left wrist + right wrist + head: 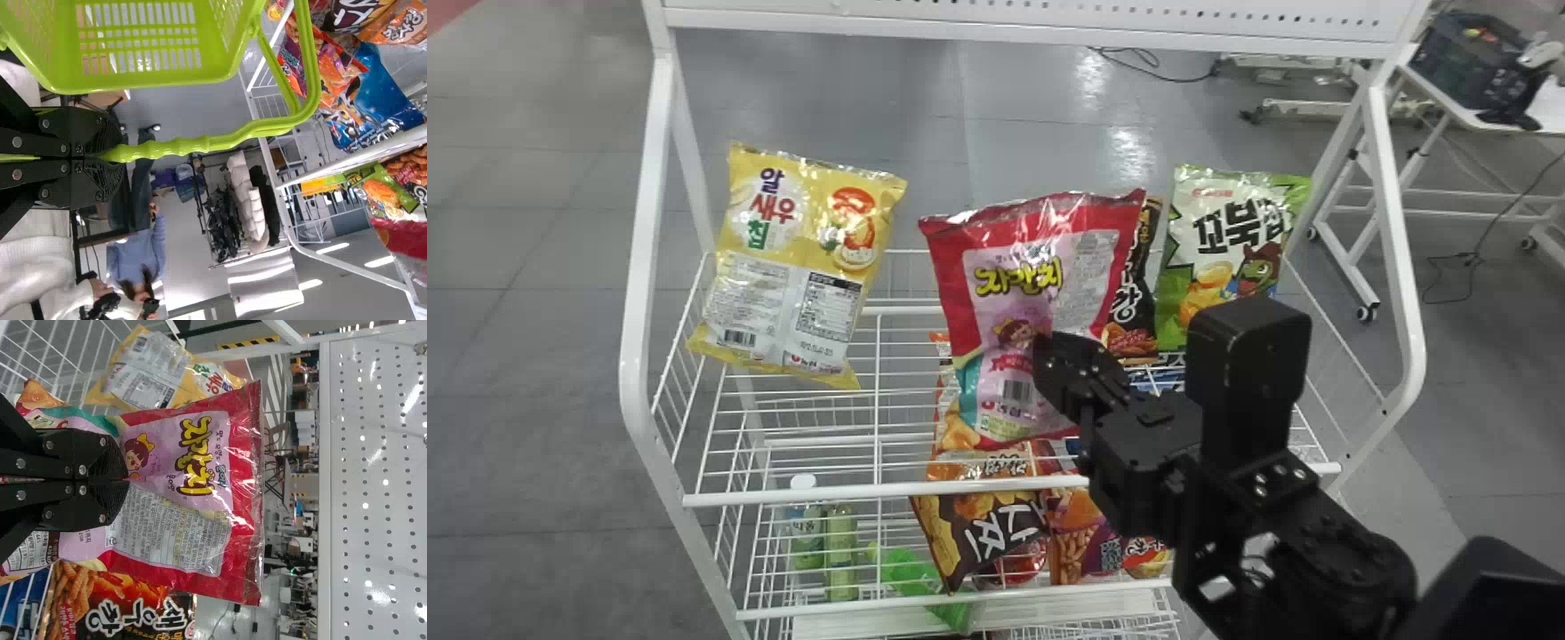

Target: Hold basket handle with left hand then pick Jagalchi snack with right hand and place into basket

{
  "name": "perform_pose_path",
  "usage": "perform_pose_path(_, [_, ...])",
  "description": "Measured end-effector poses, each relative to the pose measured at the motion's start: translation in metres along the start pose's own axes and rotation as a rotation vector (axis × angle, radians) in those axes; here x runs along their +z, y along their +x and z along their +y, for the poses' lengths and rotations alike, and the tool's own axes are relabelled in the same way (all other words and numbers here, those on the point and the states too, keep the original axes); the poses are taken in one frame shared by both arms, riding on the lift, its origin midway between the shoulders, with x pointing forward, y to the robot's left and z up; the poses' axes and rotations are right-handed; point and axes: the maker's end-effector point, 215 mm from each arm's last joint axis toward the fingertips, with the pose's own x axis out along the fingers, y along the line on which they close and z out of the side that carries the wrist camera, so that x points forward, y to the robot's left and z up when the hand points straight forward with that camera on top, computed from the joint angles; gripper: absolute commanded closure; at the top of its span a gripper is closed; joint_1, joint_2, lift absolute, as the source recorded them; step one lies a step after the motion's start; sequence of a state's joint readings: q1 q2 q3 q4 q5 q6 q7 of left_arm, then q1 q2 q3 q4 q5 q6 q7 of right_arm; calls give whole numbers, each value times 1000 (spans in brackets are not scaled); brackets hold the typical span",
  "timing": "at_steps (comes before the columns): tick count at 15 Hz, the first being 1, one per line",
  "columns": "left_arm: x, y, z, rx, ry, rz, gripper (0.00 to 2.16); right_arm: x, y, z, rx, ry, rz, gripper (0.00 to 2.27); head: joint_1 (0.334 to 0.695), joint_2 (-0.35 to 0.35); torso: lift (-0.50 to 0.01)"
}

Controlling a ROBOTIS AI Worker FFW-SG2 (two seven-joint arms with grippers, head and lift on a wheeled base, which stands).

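My right gripper pinches the crinkled red-edged Jagalchi snack, open room between it and the yellow bag, my left gripper clamped on the basket handle.

The right tool and the left tool each have both black fingers closed together.

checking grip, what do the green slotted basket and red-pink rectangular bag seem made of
Green slotted basket: probably moulded plastic, slightly glossy, from its smooth rounded rim. Red-pink rectangular bag: likely shiny plastic film, from its crinkled, glinting edge.
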State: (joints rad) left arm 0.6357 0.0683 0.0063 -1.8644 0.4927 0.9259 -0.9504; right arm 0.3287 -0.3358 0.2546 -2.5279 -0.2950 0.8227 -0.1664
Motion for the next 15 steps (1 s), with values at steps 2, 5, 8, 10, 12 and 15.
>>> perform_pose_path(2, [0, 2, 0, -3, 0, 3, 1521, -20, -30, 5, 21, -23, 81, 1801, 695, -198, -10])
perform_pose_path(5, [1, 1, 1, -12, -6, -1, 1521, -61, -72, 5, 22, -46, 236, 1801, 695, -262, -10])
perform_pose_path(8, [3, -3, 2, -15, -9, -15, 1521, -108, -99, -1, 10, -66, 405, 1801, 695, -310, -10])
perform_pose_path(10, [6, -5, 4, -15, -7, -30, 1521, -142, -119, -11, 1, -74, 523, 1801, 695, -350, -10])
perform_pose_path(12, [9, -7, 5, -15, -8, -42, 1521, -168, -138, -21, -4, -66, 617, 1801, 695, -350, -10])
perform_pose_path(15, [11, -7, 6, -10, -8, -49, 1521, -199, -166, -28, 18, -38, 748, 1801, 695, -350, -10])
